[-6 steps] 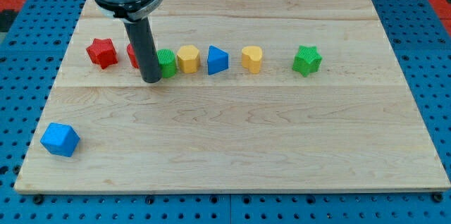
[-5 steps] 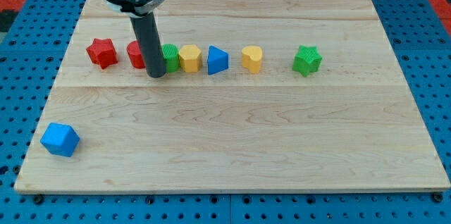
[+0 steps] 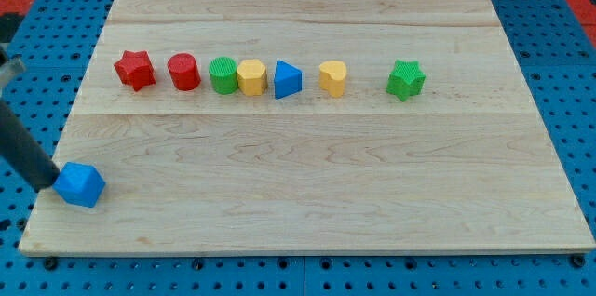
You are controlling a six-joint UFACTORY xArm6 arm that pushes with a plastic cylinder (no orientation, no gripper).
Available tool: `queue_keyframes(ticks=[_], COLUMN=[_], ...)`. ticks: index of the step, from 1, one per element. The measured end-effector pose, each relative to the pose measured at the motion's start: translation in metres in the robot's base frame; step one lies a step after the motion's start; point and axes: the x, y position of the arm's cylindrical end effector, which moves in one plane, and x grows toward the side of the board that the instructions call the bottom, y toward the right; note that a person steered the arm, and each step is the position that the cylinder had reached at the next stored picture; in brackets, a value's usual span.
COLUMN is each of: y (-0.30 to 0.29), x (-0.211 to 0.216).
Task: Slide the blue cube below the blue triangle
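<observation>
The blue cube (image 3: 79, 184) sits near the wooden board's (image 3: 307, 194) bottom-left corner, touching the tip (image 3: 45, 185) on its right side. The arm carries no claw, only a straight dark rod slanting in from the view's left edge. Well up and to the right of the tip runs a row: red star (image 3: 134, 69), red cylinder (image 3: 183, 72), green cylinder (image 3: 222, 75), yellow block (image 3: 250, 77) touching it, blue triangle (image 3: 287, 80), yellow heart (image 3: 332, 78), and green star (image 3: 406, 79) farthest away.
</observation>
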Motion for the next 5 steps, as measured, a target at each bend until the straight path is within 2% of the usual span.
queue_keyframes(ticks=[2, 4, 5], y=[0.104, 0.206, 0.220], x=[0.004, -0.033, -0.053])
